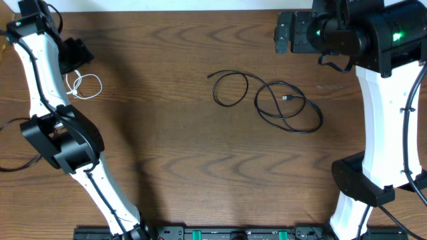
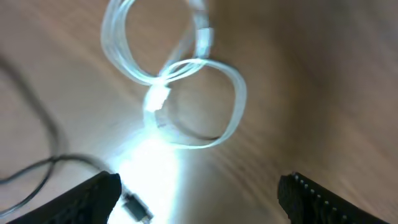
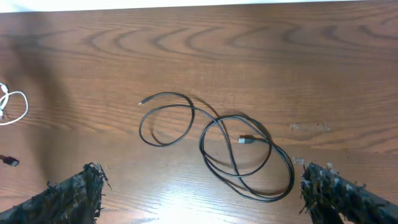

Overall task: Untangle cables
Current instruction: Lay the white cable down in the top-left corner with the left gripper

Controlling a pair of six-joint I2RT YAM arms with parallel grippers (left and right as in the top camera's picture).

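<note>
Jaws wide, white cable [image 1: 80, 85] nr L edge, black cable [image 1: 287, 98] central

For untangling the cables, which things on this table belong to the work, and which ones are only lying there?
Belong to the job:
- black cable, looped over itself mid-table
- white cable, coiled below the left gripper
- second black cable, at the left edge
- right gripper, open

Only lying about:
- rail with green parts at the near edge

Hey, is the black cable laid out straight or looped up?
Looped. The black cable lies on the table in overlapping loops, crossing itself in the middle.
</note>
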